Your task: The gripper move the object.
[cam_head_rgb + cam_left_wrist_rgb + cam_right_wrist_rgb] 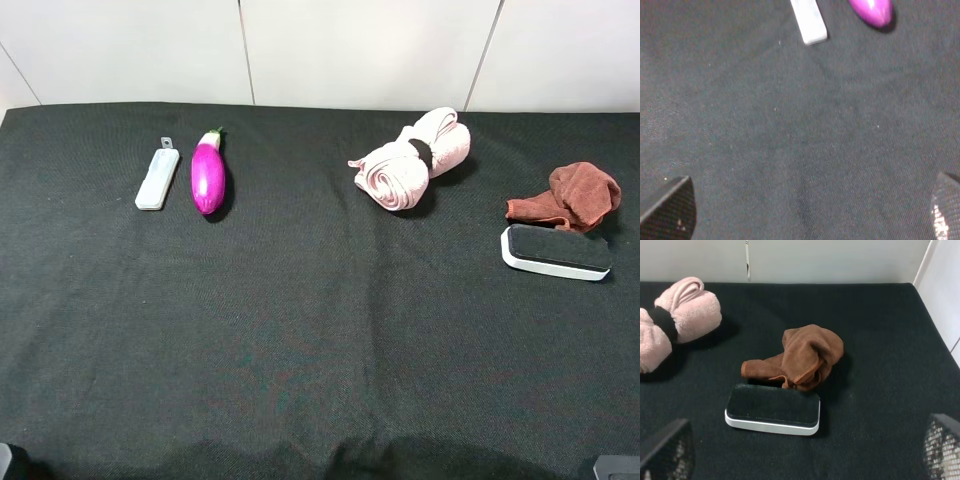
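On the black cloth-covered table [320,330], the translucent-white case [157,179] lies flat at about ten o'clock from the table's centre in the high view, its small holed tab pointing away from the robot. A purple eggplant [208,174] lies just beside it on the three o'clock side, roughly parallel and not touching.

At about one o'clock sits a rolled pink towel [412,161] with a dark band. Out at three o'clock a crumpled brown cloth [572,196] rests against the far edge of a white-and-black board eraser [556,252].

The left gripper [810,210] hangs over bare cloth, its fingertips [670,210] spread wide and empty, with the case's near end well ahead of it. The right gripper [805,452] also stands wide apart and empty, facing the eraser. In the blurry left wrist view the case shows no detail.
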Available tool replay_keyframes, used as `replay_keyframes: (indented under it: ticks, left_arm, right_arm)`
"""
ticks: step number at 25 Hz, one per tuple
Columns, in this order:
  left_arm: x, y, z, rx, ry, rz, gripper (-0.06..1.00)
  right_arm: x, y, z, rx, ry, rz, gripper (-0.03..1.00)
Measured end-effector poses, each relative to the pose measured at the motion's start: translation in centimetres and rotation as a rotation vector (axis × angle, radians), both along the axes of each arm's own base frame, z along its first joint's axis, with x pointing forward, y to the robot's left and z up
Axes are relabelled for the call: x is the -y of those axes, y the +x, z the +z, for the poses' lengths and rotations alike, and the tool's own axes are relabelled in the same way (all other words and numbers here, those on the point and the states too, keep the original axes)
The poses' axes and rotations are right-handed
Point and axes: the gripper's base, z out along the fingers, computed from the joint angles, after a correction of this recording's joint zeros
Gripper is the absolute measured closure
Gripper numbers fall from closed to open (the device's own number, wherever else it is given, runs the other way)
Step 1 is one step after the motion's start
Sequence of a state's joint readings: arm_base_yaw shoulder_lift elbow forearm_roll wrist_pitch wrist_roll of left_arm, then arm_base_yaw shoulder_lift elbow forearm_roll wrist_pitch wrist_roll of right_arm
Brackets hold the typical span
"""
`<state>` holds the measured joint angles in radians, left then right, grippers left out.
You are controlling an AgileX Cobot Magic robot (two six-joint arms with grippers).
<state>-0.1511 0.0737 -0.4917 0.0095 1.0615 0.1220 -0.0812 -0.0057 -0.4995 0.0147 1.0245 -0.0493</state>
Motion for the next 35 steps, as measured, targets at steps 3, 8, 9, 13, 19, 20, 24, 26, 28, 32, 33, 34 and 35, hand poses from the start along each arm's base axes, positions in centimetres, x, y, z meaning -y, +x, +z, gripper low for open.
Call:
replay_keyframes:
  ticks: [3,8,9,13,19,20,24,26,28,32,33,34,35]
  left_arm:
    - [-0.03,-0.77,-0.03,0.054,-0.015,0.008,-0.05]
    - [0.04,-1.14,-0.05,0.080,-0.016,-0.009,-0.05]
    - [0.06,-1.17,-0.05,0.082,-0.016,-0.013,-0.05]
    - [0.06,-1.16,-0.05,0.082,-0.013,-0.015,-0.05]
    - [0.22,-1.19,-0.05,0.082,-0.013,-0.037,-0.05]
    - [0.26,-1.19,-0.05,0.082,-0.014,-0.042,-0.05]
    - [0.28,-1.20,-0.05,0.082,-0.013,-0.045,-0.05]
    - [0.28,-1.20,-0.05,0.082,-0.013,-0.045,-0.05]
    - [0.20,-1.19,-0.05,0.083,-0.007,-0.040,-0.05]
    - [0.10,-1.17,-0.05,0.084,0.006,-0.013,-0.05]
    - [0.12,-1.17,-0.05,0.084,0.007,0.003,-0.05]
    - [0.13,-1.16,-0.05,0.084,0.009,0.022,-0.05]
    - [0.14,-1.16,-0.05,0.084,0.010,0.037,-0.05]
  right_arm:
    - [0.00,0.00,0.00,0.000,0.000,0.000,0.27]
    - [0.00,0.00,0.00,0.000,0.000,0.000,0.27]
    - [0.00,0.00,0.00,0.000,0.000,0.000,0.27]
    - [0.00,0.00,0.00,0.000,0.000,0.000,0.27]
    - [0.00,0.00,0.00,0.000,0.000,0.000,0.27]
    - [0.00,0.00,0.00,0.000,0.000,0.000,0.27]
    - [0.00,0.00,0.00,0.000,0.000,0.000,0.27]
    - [0.00,0.00,0.00,0.000,0.000,0.000,0.27]
    - [0.00,0.00,0.00,0.000,0.000,0.000,0.27]
    - [0.00,0.00,0.00,0.000,0.000,0.000,0.27]
    - [0.00,0.00,0.00,0.000,0.000,0.000,0.27]
    - [0.00,0.00,0.00,0.000,0.000,0.000,0.27]
    - [0.00,0.00,0.00,0.000,0.000,0.000,0.27]
